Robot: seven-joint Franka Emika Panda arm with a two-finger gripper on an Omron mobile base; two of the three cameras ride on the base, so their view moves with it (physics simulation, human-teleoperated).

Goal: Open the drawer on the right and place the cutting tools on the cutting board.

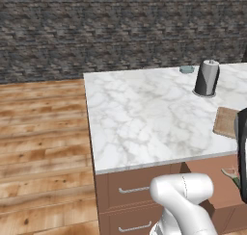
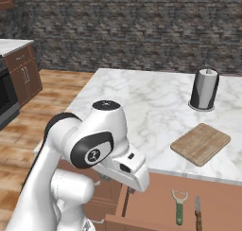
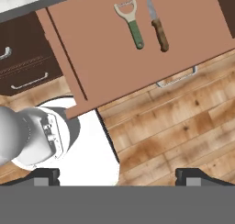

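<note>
The drawer (image 3: 114, 58) stands pulled out from under the counter, its brown inside showing (image 2: 151, 201) (image 1: 217, 186). Two cutting tools lie side by side in it: a green-handled peeler (image 3: 132, 23) (image 2: 179, 206) (image 1: 232, 176) and a brown-handled knife (image 3: 157, 25) (image 2: 198, 212). The tan cutting board (image 2: 201, 142) (image 1: 226, 121) lies on the marble counter just above the drawer. My gripper (image 3: 118, 176) is open and holds nothing. It hangs over the wooden floor in front of the drawer, well short of the tools and looking down at them.
A tall grey cylinder (image 1: 207, 77) (image 2: 204, 89) stands on the marble counter (image 1: 140, 118) behind the board, with a small bluish object (image 1: 186, 69) near it. Closed drawers with metal handles (image 1: 135, 188) (image 3: 23, 67) sit left of the open one. An oven (image 2: 4, 97) is at far left.
</note>
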